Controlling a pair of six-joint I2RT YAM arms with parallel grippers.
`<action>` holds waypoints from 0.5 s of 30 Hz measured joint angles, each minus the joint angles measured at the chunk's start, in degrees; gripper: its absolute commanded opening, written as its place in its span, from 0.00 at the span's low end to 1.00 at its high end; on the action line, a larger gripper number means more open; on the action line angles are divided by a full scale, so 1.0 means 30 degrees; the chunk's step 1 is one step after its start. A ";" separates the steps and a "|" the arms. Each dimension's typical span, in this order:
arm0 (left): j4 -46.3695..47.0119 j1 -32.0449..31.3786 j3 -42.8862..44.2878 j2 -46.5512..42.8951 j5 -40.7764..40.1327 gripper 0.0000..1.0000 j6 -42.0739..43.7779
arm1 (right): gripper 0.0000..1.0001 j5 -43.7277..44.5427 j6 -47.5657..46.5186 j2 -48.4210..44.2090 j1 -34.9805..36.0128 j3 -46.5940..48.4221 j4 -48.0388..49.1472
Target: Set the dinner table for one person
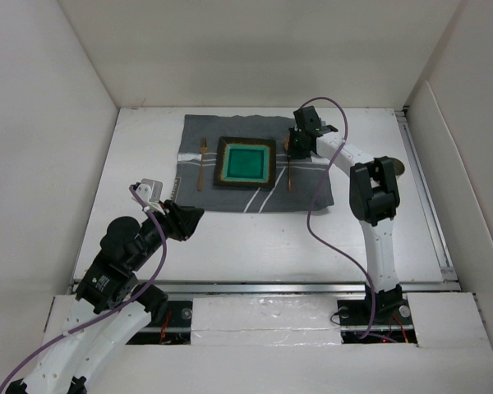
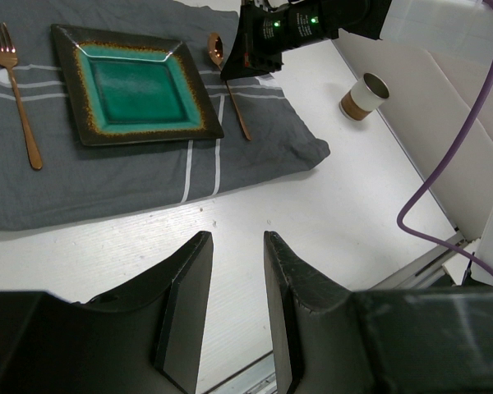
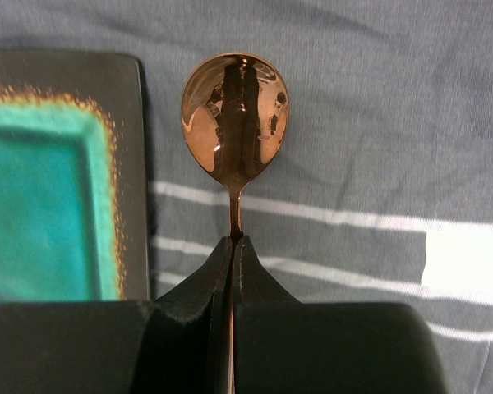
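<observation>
Right wrist, glossy copper spoon (image 3: 234,123) pinched by matte black fingers (image 3: 195,286), grey cloth (image 3: 378,107)

No text, number, brand or sign can be read in any view. A small pale marking sits on the left arm's black housing (image 1: 99,285), at seven o'clock in the overhead view, too small to read.
</observation>
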 measured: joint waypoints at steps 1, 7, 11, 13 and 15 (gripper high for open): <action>0.0000 0.0000 0.0000 0.0036 0.0000 0.28 0.0000 | 0.00 -0.0007 0.0073 0.0051 -0.0036 0.0000 0.0124; 0.0000 0.0000 0.0000 0.0153 -0.0015 0.28 0.0000 | 0.03 0.0160 0.0488 0.0554 -0.0350 0.0000 0.0430; 0.0000 0.0000 0.0000 0.0255 -0.0015 0.28 0.0000 | 0.28 0.0313 0.0590 0.0663 -0.0444 -0.0044 0.0670; 0.0000 0.0000 0.0000 0.0328 -0.0015 0.28 0.0007 | 0.35 0.0321 0.0597 0.0656 -0.0459 -0.0051 0.0816; 0.0000 0.0000 0.0000 0.0408 -0.0015 0.28 0.0007 | 0.44 0.0313 0.0583 0.0561 -0.0459 -0.0255 0.0976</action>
